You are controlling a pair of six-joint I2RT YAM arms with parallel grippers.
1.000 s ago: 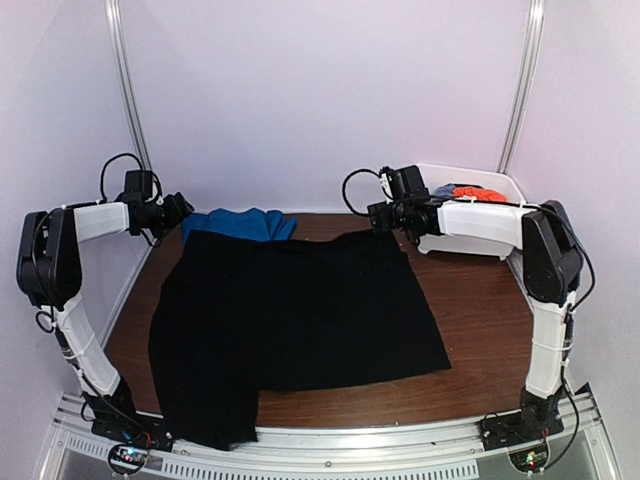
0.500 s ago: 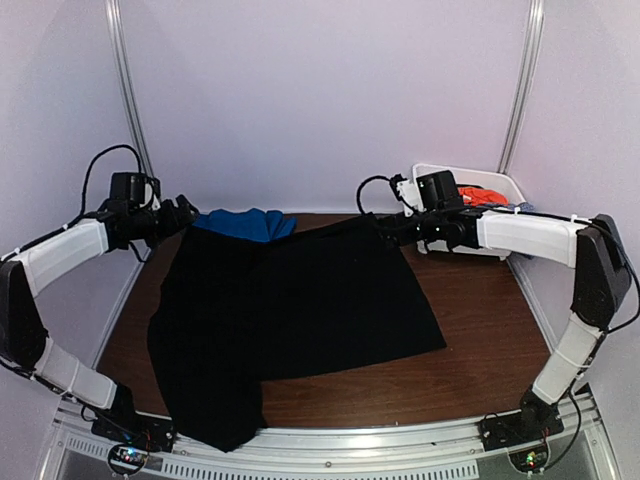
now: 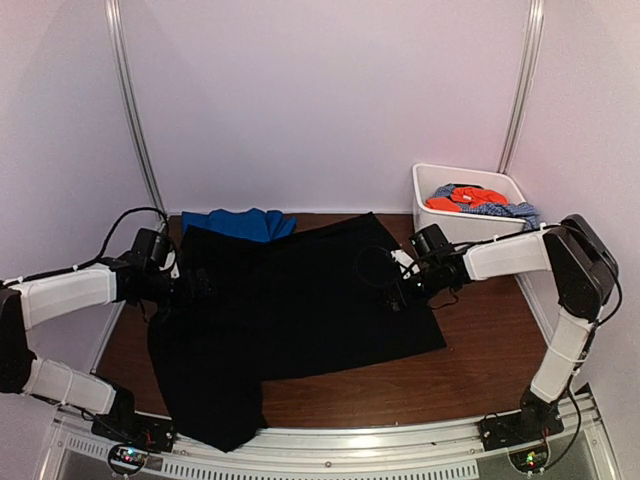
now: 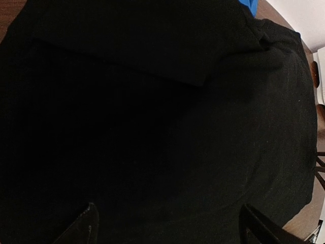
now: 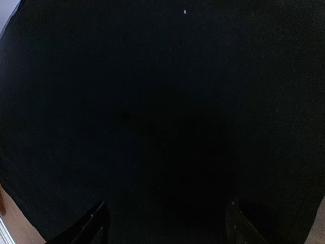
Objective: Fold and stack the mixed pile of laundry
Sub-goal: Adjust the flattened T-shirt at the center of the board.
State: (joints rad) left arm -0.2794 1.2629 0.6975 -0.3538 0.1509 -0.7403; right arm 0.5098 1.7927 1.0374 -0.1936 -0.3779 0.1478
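Note:
A large black garment lies spread flat over most of the table, and one part hangs over the near edge. My left gripper is low over its left part, open and empty. Its wrist view shows only black cloth between the spread fingers. My right gripper is low over the garment's right part, open and empty, with black cloth filling that view. A royal-blue garment lies at the far edge, partly under the black one. An orange-red garment and a blue-white speckled one lie in the tub.
The white plastic tub stands at the far right corner. Bare brown table shows to the right of the black garment and in a strip along the left. Metal frame posts stand at both far corners.
Both grippers moved from the black garment's far corners toward the near side and down over its left and right parts. The garment's far right corner now lies flat.

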